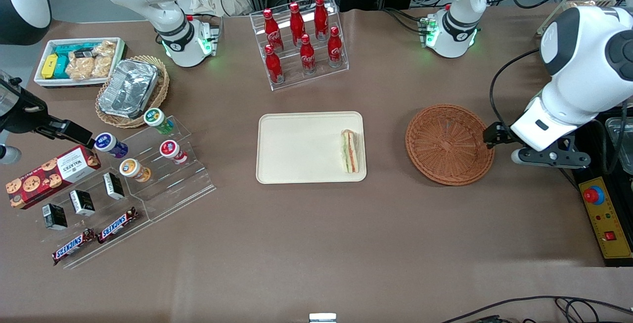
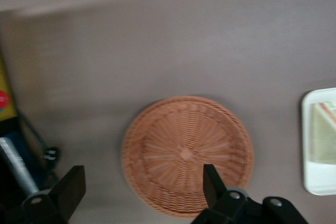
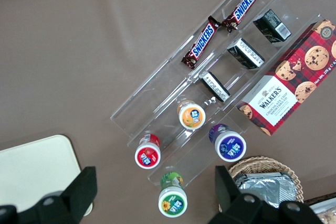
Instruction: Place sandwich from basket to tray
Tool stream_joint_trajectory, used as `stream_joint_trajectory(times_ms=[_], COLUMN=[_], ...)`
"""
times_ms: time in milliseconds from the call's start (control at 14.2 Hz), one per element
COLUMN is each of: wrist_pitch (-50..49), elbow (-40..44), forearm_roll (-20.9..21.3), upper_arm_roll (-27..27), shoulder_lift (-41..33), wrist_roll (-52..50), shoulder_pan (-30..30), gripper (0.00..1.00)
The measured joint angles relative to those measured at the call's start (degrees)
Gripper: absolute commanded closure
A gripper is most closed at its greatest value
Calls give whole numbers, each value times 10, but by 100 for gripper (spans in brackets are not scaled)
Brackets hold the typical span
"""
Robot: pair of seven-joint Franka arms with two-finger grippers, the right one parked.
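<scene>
Wicker basket (image 1: 449, 144) sits empty near our end of the bench; the sandwich (image 1: 350, 151) already lies on the tray (image 1: 296, 147) at mid-bench. Our hand (image 2: 142, 195) hangs wide open above the basket, holding nothing; we'd best lift clear, disturbing neither.

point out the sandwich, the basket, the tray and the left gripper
sandwich (image 1: 350, 152), front view, middle of its layered cut edge
basket (image 1: 449, 144), front view, centre of its woven floor
tray (image 1: 301, 147), front view, bare floor
gripper (image 2: 142, 188), left wrist view, midway between its open fingertips, above the basket
</scene>
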Motion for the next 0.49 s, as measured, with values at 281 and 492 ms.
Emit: stream_joint_trajectory(times_ms=[281, 492], wrist_pitch=[-61, -90], elbow=[15, 23], forearm_roll=[-11, -73], upper_arm_roll=[42, 157], shoulder_lift=[-22, -52], wrist_roll=[40, 82], shoulder_pan=[-9, -71], gripper=[1, 1])
